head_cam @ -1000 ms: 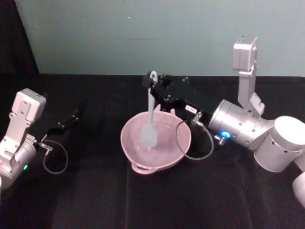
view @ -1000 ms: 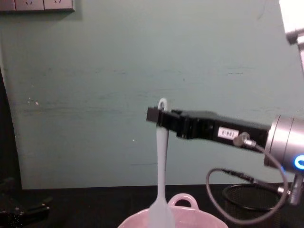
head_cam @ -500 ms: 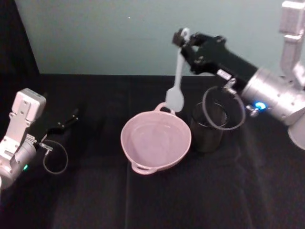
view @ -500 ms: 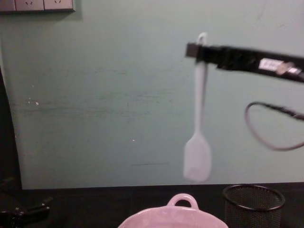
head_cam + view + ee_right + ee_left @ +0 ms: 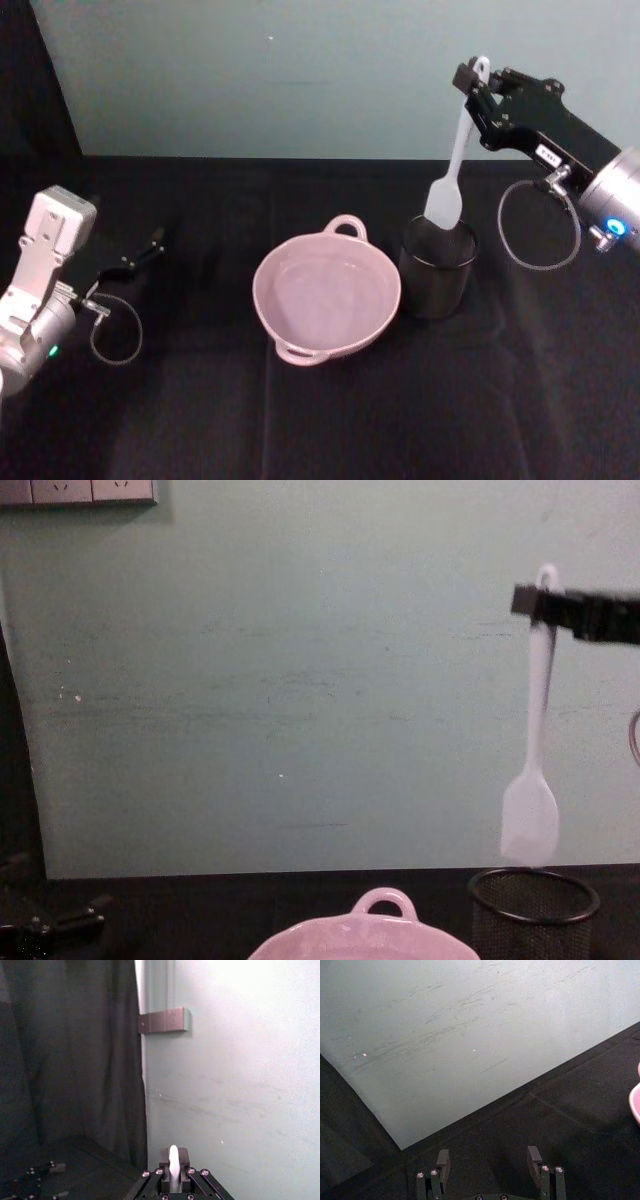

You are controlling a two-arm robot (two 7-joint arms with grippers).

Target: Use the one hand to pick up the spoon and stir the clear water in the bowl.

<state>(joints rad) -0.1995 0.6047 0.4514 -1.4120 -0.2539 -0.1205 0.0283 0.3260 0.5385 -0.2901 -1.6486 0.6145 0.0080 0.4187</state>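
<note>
White spoon (image 5: 452, 158), one pink bowl (image 5: 327, 298).

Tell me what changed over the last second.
The right gripper, jaws shut on the spoon, lifted it out of the bowl and carried it up and to the robot's right; it now hangs over the black mesh cup. The bowl, cup and parked left gripper stayed put.
</note>
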